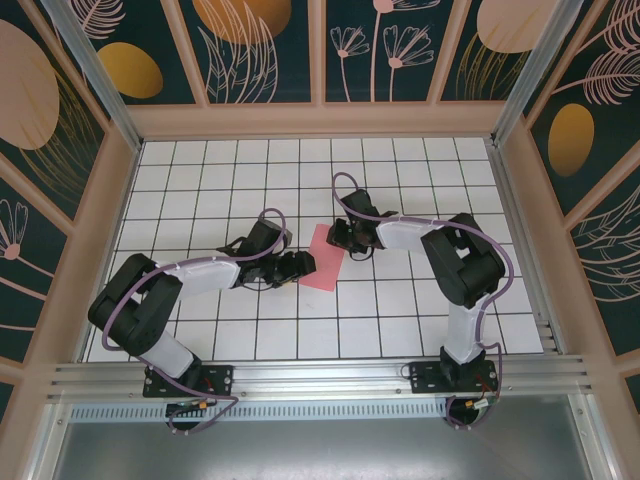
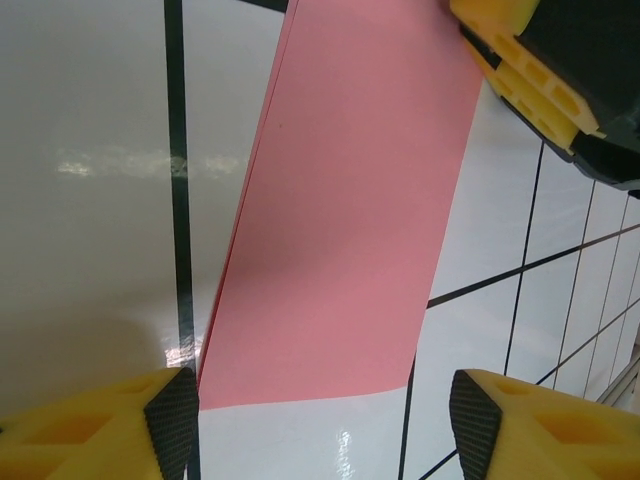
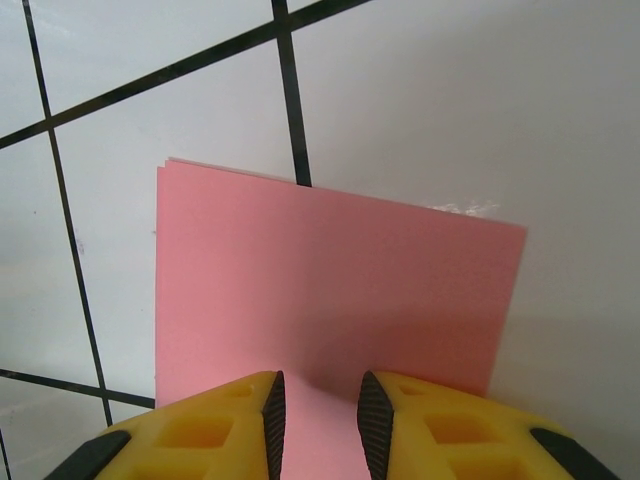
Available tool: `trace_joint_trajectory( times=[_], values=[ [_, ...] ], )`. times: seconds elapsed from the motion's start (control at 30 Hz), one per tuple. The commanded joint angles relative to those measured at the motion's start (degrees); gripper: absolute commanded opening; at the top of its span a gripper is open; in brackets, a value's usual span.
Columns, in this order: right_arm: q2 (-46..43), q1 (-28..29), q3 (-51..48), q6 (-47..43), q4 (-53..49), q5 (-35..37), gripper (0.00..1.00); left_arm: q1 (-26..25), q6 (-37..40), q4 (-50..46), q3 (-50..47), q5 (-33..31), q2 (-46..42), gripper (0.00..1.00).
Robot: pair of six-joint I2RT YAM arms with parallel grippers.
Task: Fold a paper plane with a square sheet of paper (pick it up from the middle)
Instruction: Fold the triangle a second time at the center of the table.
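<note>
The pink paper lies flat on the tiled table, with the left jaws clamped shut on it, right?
No: the left wrist view shows the left jaws wide open over the pink paper, which does lie flat on the tiled table.

We see the flat pink-red paper sheet [image 2: 340, 220] cut off at the left wrist view's top edge.
</note>
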Motion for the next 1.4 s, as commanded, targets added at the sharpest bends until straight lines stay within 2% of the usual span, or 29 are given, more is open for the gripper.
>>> trace_joint_trajectory(
  times=[0.0, 0.2, 0.37, 0.57, 0.97, 1.37],
  values=[
    [3.4, -0.7, -2.8, 0.5, -3.2, 1.5, 0.31, -0.6, -0.2, -1.6, -0.3, -0.5, 0.8, 0.7],
    [3.4, -0.8, -3.1, 0.4, -3.2, 1.5, 0.31, -1.5, 0.3, -1.6, 0.8, -0.3, 1.4, 0.71],
    [3.4, -0.8, -3.3, 0.5, -3.2, 1.5, 0.31, -1.4, 0.8, -4.0, 1.3, -3.6, 1.5, 0.73],
    [3.5, -0.8, -3.5, 0.6, -3.1, 1.4, 0.3, -1.4, 0.5, -2.6, 1.5, -2.2, 2.3, 0.73],
    [4.1, -0.8, -3.5, 0.5, -3.0, 1.0, 0.3, -1.5, -0.2, 1.9, 1.4, 1.5, 1.4, 0.61],
    [4.2, -0.8, -3.5, 0.4, -2.9, 0.5, 0.3, -1.4, -0.5, 7.9, 1.3, 6.2, 1.6, 0.57]
  ],
)
